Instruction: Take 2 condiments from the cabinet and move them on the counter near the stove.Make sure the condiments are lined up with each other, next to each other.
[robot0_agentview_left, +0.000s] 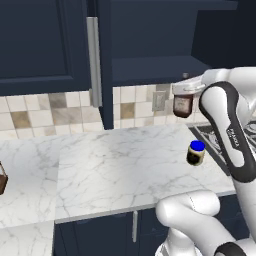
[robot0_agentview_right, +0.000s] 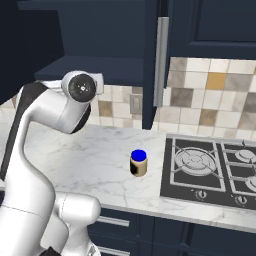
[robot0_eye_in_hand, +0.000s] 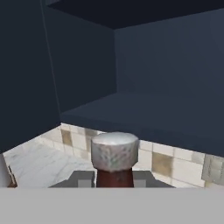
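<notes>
My gripper (robot0_eye_in_hand: 114, 177) is shut on the neck of the slim dark reddish-brown bottle (robot0_eye_in_hand: 114, 151), just under its silver cap. In the left base view the bottle (robot0_agentview_left: 182, 104) hangs from the gripper (robot0_agentview_left: 186, 91) in the air, before the tiled wall and just below the open navy cabinet (robot0_agentview_left: 150, 67). The short cream jar with a blue lid (robot0_agentview_left: 196, 152) (robot0_agentview_right: 138, 162) stands upright on the white marble counter (robot0_agentview_left: 115, 165), a little left of the black stove (robot0_agentview_right: 210, 170). The cabinet's inner shelf (robot0_eye_in_hand: 153, 118) looks bare ahead of the hand.
The cabinet door (robot0_agentview_right: 152, 65) stands open, its long silver handle (robot0_agentview_left: 93, 60) jutting over the counter. A dark brown object (robot0_agentview_left: 2, 177) sits at the far left edge. A wall socket (robot0_agentview_right: 136, 103) is on the tiled backsplash. Navy base cupboards run below the counter.
</notes>
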